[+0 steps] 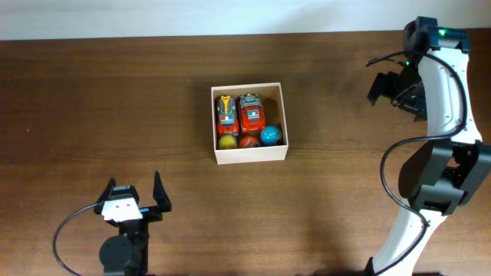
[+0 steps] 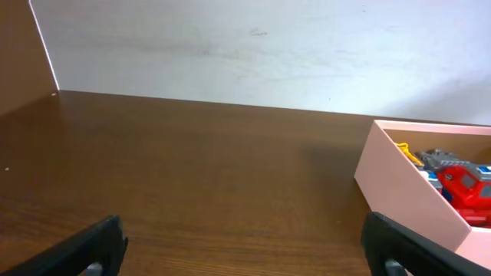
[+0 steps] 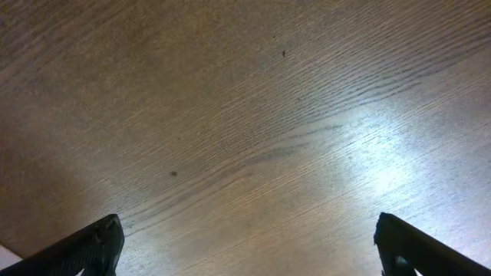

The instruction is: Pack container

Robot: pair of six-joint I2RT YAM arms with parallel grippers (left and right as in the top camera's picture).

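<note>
Brown wood-grain table [image 1: 92, 100] is filling nearly the whole overhead view, with a strip of pale wall [image 1: 153, 15] running along its far edge. The container [image 1: 251, 154] is sitting near the middle of the table, a little toward the far side. It is square, shallow and open at the top, its thin walls showing cream-white from above. In the left wrist view it is taking on a pinkish tint [image 2: 406, 192] and its near wall is running slantwise at the right edge of the picture.

Toys are covering most of its floor. A yellow-trimmed truck [image 1: 226, 113] and a wider truck [image 1: 251, 112], both red, are lying side by side in the far half. A yellow ball [image 1: 228, 142], an orange ball [image 1: 246, 142] and a blue ball [image 1: 270, 135] are lining the near wall in front of them.

The left gripper [image 1: 134, 182] is hanging near the table's near edge, well apart from the container, with its fingers [image 2: 92, 249] spread wide and nothing between them. The right gripper [image 1: 387, 87] is hovering by the far right corner, also well away from the container. Its fingers [image 3: 84, 247] are standing wide apart over bare wood and are gripping nothing.
</note>
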